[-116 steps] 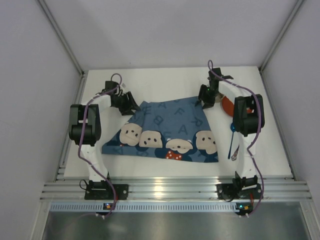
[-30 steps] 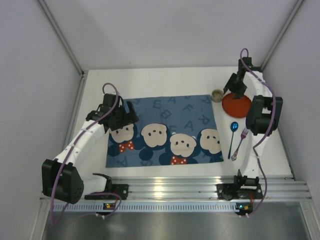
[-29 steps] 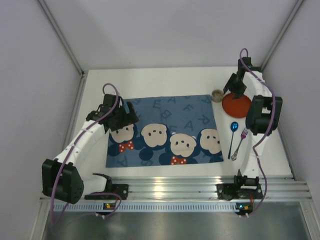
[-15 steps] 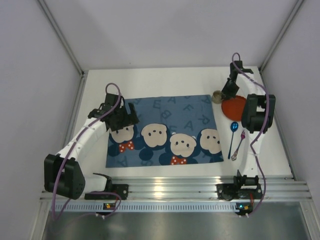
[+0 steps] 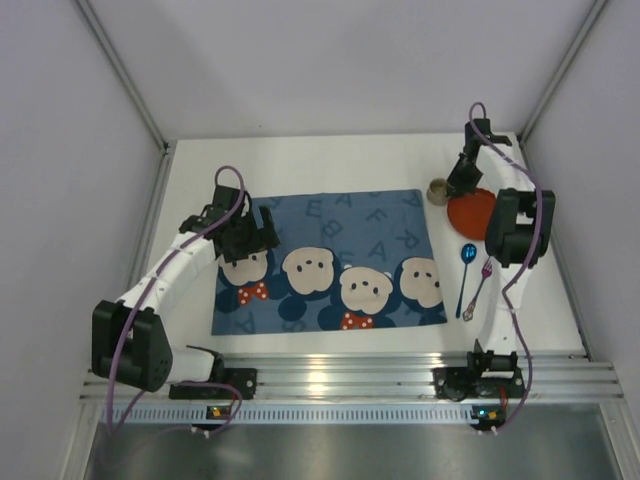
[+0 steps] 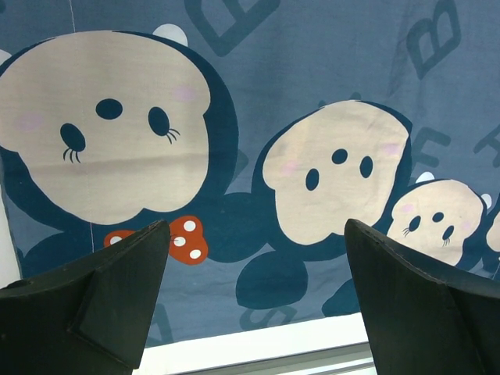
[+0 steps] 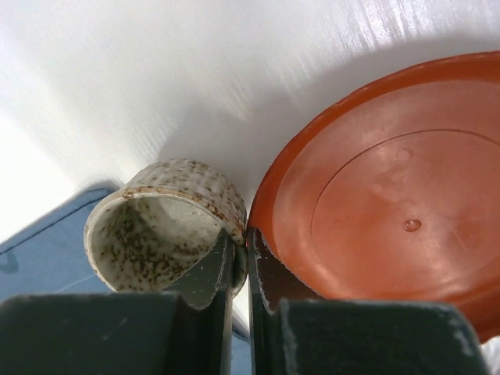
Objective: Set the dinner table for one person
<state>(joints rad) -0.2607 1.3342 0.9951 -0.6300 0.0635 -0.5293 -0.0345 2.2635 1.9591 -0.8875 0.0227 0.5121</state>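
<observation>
The dinner table (image 5: 300,165) is a plain white top. A blue mouse-print placemat (image 5: 330,260) lies flat on it. A speckled beige cup (image 5: 437,189) stands at the mat's far right corner, touching an orange plate (image 5: 473,212). My right gripper (image 7: 242,250) is shut on the rim of the cup (image 7: 168,207), with one finger inside and the other between the cup and the plate (image 7: 375,211). A blue spoon (image 5: 466,270) and a fork (image 5: 480,280) lie right of the mat. My left gripper (image 6: 256,234) hangs open over the placemat (image 6: 258,78) with nothing between its fingers.
Grey walls close in the table on three sides. An aluminium rail (image 5: 330,378) carrying both arm bases runs along the near edge. In the left wrist view a strip of white table (image 6: 258,344) shows below the mat's near edge.
My right gripper has moved left from above the plate to the cup and shut on its rim. The left arm has shifted slightly and stays open over the mat.
</observation>
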